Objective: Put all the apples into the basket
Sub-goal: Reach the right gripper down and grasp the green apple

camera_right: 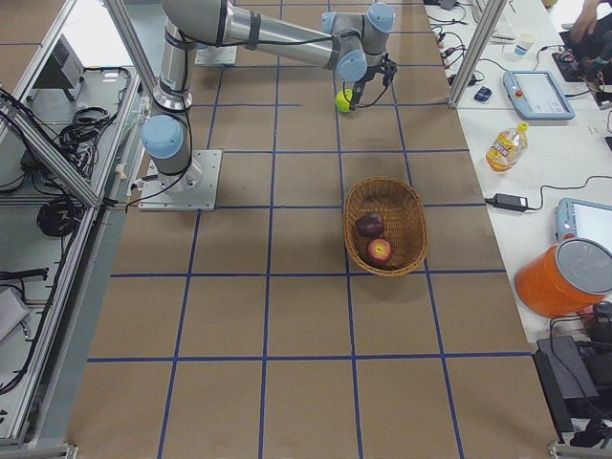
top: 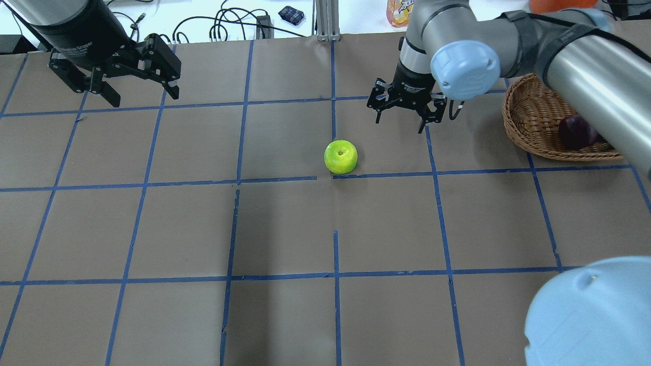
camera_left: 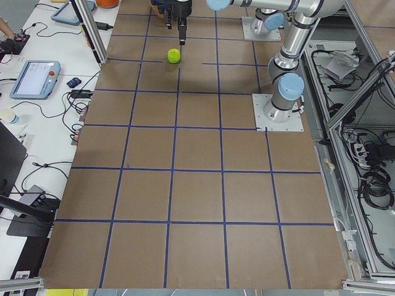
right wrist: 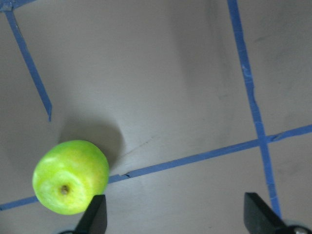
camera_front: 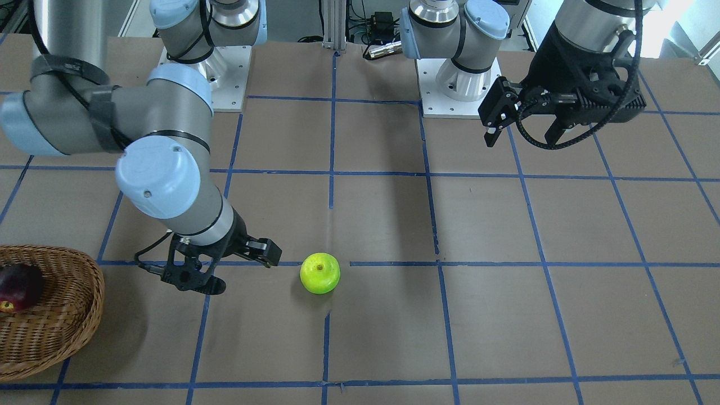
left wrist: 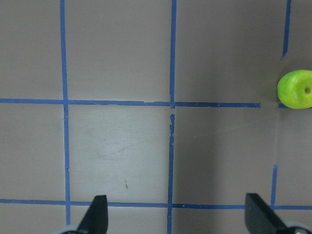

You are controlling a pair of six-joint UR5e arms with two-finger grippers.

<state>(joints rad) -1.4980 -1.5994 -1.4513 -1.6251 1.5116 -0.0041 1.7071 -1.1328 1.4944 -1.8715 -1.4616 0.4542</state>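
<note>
The lime green apple [camera_front: 320, 273] [top: 341, 156] [right wrist: 70, 176] sits alone on the brown table near its middle. My right gripper [camera_front: 236, 270] [top: 399, 122] [right wrist: 175, 219] is open and empty, low over the table, a short way from the green apple on the basket's side, not touching it. The wicker basket [camera_front: 84, 304] [top: 529, 122] [camera_right: 411, 206] holds the dark maroon apple [camera_front: 19, 286] [top: 577, 132] [camera_right: 369, 225] and the red apple [camera_right: 380, 251]. My left gripper [camera_front: 523, 138] [top: 145, 96] [left wrist: 178, 217] is open and empty, raised far from the apple [left wrist: 295, 89].
Blue tape lines cross the brown table. The two arm bases [camera_front: 222, 73] [camera_front: 455, 84] stand at the robot's edge. Beyond the table's far edge are a juice bottle [camera_right: 504, 145], an orange bucket [camera_right: 564, 277], tablets and cables.
</note>
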